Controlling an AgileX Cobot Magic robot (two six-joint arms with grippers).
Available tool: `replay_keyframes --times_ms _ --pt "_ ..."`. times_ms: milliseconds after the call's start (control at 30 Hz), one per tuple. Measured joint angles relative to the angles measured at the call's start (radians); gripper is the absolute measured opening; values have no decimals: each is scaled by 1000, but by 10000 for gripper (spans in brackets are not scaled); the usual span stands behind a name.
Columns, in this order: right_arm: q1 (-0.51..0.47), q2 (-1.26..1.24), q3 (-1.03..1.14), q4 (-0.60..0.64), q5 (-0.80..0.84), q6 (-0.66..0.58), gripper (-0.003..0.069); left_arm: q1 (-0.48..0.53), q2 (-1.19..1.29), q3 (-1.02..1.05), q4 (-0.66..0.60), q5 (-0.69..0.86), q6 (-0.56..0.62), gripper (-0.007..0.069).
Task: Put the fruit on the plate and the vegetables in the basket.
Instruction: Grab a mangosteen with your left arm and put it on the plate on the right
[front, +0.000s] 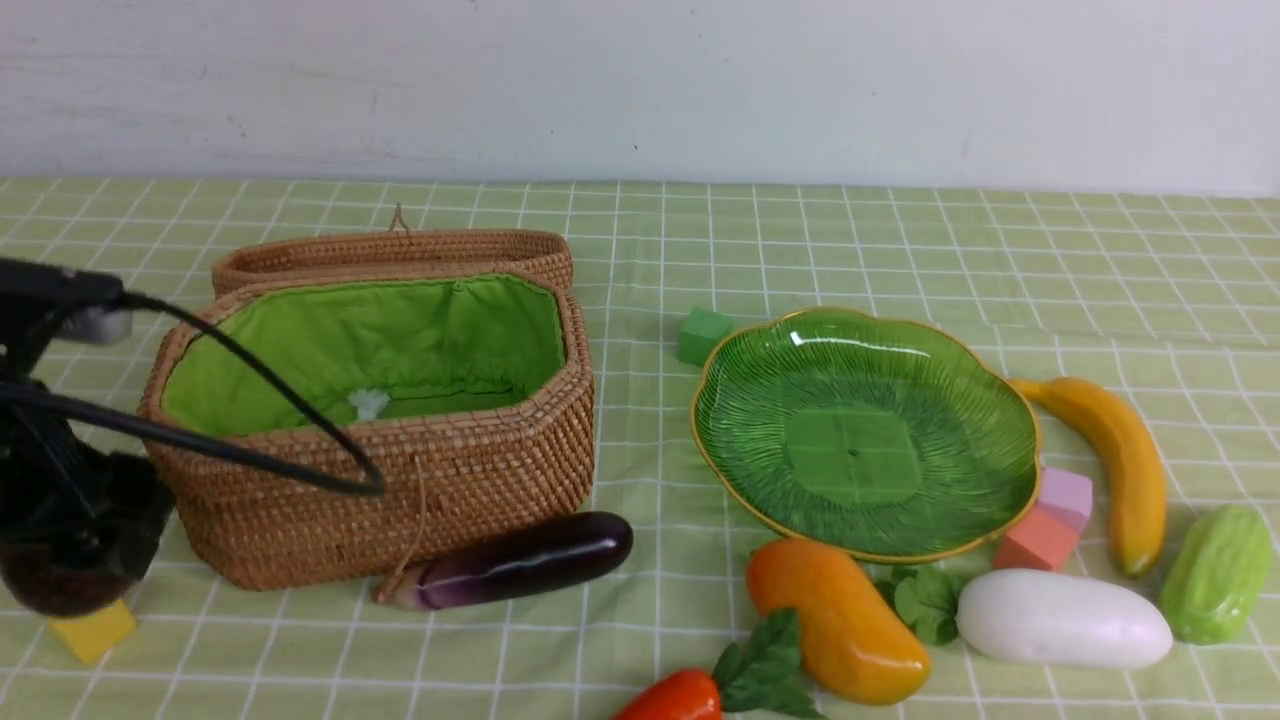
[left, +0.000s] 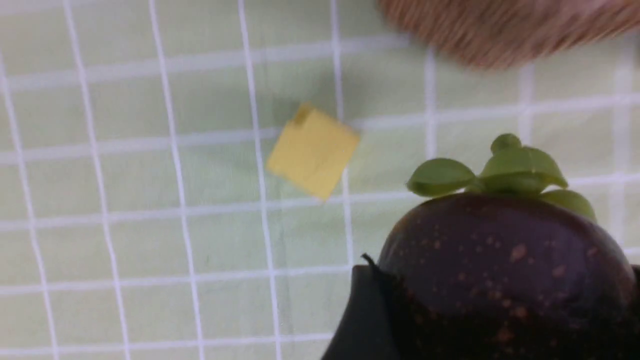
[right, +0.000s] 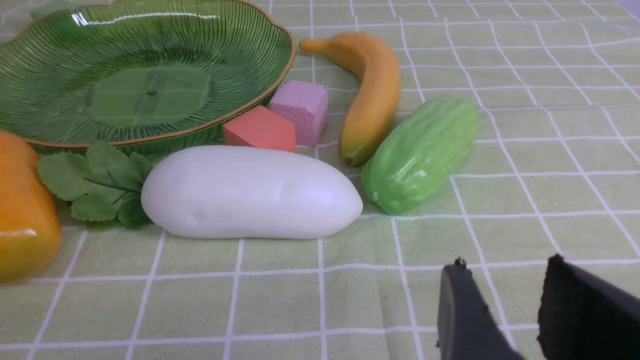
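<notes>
Clamped between the left gripper's (left: 500, 320) wide-set jaws, the mangosteen (left: 505, 260) hangs above the tablecloth's (front: 900, 240) near left corner beside the basket (front: 480, 480); the plate (front: 985, 395) sits right. Right gripper (right: 505, 310) part-open, empty.

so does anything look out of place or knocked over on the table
Nothing looks spilled or damaged. The basket stands upright and open, its lid behind it, and the plate sits flat and empty. The eggplant lies against the basket's front wall, outside it.
</notes>
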Motion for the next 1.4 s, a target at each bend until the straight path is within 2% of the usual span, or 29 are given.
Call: replay_keyframes --times_ms 233,333,467,800,1033,1100,1200,1400 --pt "0 0 0 0 0 0 241 0 -31 -151 -164 -73 33 563" --pt "0 0 0 -1 0 0 241 0 4 -193 -287 -154 86 563" --pt "0 0 0 -1 -1 0 241 0 94 -226 -395 -172 151 563" --pt "0 0 0 -2 -1 0 241 0 261 -320 -503 -151 139 563" --pt "0 0 0 -2 -1 0 241 -2 261 -333 -567 -104 248 563" --pt "0 0 0 -2 -1 0 241 -22 264 -334 -605 -98 312 563" --pt "0 0 0 -2 -1 0 241 -112 297 -363 -640 -85 366 563" --pt "0 0 0 -2 -1 0 241 -345 462 -513 -586 -88 334 563"
